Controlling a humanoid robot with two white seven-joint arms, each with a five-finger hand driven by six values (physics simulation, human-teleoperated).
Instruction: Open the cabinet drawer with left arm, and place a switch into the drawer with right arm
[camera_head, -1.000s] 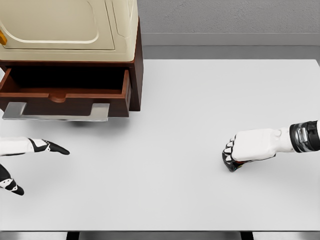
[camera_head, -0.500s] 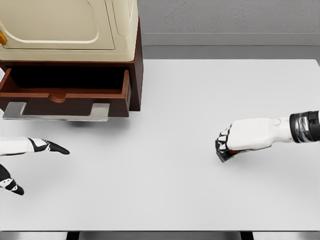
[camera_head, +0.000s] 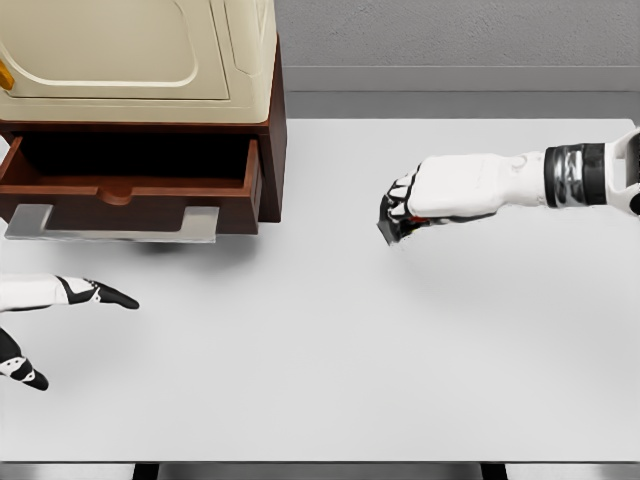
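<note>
The brown cabinet (camera_head: 272, 150) with a cream top stands at the table's back left. Its drawer (camera_head: 130, 195) is pulled out, dark inside, with a grey metal handle (camera_head: 110, 228) along the front. My right hand (camera_head: 405, 210) hovers above the table's middle, right of the drawer, curled around a small dark switch (camera_head: 390, 229) whose lower edge pokes out under the fingers. My left hand (camera_head: 60, 300) rests low at the left edge, below the handle, with fingers spread and nothing in it.
The white table (camera_head: 330, 360) stretches from the cabinet to the right edge. A grey wall and floor strip runs behind it.
My right hand has lifted off the table with the switch and moved up and left toward the drawer. The left hand and drawer have stayed still.
</note>
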